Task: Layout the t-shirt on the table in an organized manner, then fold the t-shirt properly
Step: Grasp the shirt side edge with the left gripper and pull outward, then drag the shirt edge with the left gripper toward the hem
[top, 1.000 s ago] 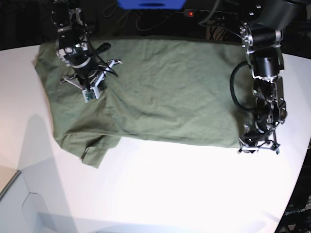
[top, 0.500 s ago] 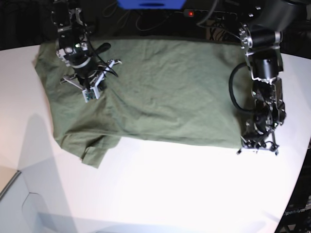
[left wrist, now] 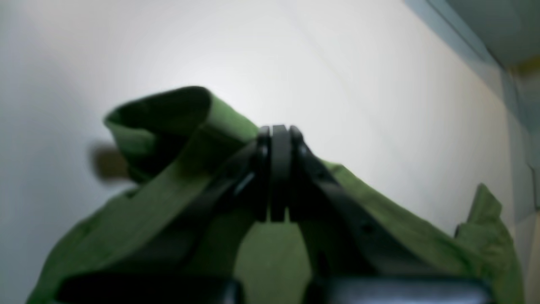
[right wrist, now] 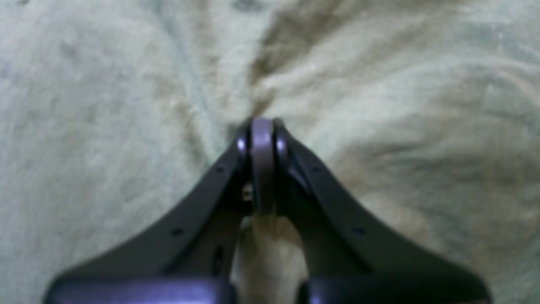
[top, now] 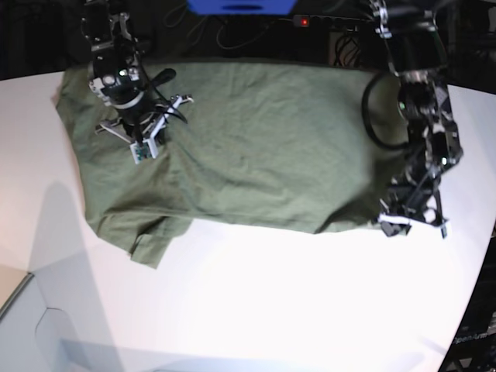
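The olive-green t-shirt (top: 256,147) lies spread across the far half of the white table (top: 271,302). Its lower left sleeve (top: 155,240) is bunched. My left gripper (top: 399,221) is on the right in the base view. It is shut on the shirt's lower right corner and holds it up off the table. In the left wrist view the closed fingertips (left wrist: 278,131) pinch green cloth (left wrist: 177,122). My right gripper (top: 143,151) is on the left in the base view, over the shirt. In the right wrist view its closed tips (right wrist: 261,124) are above puckered fabric (right wrist: 379,105).
A blue object (top: 242,6), a power strip with a red light (top: 304,22) and cables lie behind the table's far edge. The table's curved edge (top: 465,310) runs down the right. A grey surface (top: 15,294) shows at the lower left.
My left arm has risen and lifted the shirt's lower right corner, so the hem there has pulled in toward the left. My right arm has not moved.
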Motion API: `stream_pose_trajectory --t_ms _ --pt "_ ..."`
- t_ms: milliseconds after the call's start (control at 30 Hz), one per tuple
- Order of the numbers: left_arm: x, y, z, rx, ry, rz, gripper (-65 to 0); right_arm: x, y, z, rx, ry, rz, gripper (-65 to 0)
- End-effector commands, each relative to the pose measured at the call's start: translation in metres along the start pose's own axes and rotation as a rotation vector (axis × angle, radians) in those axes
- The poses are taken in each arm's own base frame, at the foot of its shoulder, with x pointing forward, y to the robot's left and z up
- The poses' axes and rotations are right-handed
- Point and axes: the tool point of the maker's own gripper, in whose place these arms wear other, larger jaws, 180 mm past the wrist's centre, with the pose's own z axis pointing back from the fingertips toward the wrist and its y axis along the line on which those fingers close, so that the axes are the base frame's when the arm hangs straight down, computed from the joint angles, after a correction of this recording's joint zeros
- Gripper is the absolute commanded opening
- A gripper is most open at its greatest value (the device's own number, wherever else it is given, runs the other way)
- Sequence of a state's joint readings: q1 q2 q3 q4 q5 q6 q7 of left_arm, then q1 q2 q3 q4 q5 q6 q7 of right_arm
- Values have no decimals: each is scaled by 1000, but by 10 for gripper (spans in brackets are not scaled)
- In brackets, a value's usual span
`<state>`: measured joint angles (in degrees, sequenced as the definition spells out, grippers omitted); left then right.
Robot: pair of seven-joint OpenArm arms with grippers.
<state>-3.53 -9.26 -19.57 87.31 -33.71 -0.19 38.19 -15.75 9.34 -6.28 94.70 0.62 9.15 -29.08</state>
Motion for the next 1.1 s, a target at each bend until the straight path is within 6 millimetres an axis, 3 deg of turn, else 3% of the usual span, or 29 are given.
stream_pose_trajectory --t_ms 0,133,233,433,500,600,767,867,1067 --pt "16 -4 13 -13 -60 -30 -647 5 -4 1 -9 -14 8 -650" --pt "-8 -4 51 -15 -43 -82 -647 5 -2 1 -6 -14 8 -650" --pt "-38 6 69 5 21 -96 -647 6 -1 1 -4 -15 5 -650" --pt "-94 49 72 99 172 -62 -647 11 -2 -1 -5 -27 6 -650" --pt "-104 56 72 115 201 -52 -647 11 -2 -1 -5 -27 6 -650" --pt "-110 58 76 119 213 -48 -646 11 -2 -1 -5 -27 6 -650" --pt "-100 37 85 72 171 -42 -628 11 -2 -1 -5 -27 6 -650" --pt "-88 22 89 31 139 -39 -553 11 -2 -1 -5 -27 6 -650" --pt "-69 1 103 -13 146 -78 -330 12 -1 -1 -5 -27 4 -650"
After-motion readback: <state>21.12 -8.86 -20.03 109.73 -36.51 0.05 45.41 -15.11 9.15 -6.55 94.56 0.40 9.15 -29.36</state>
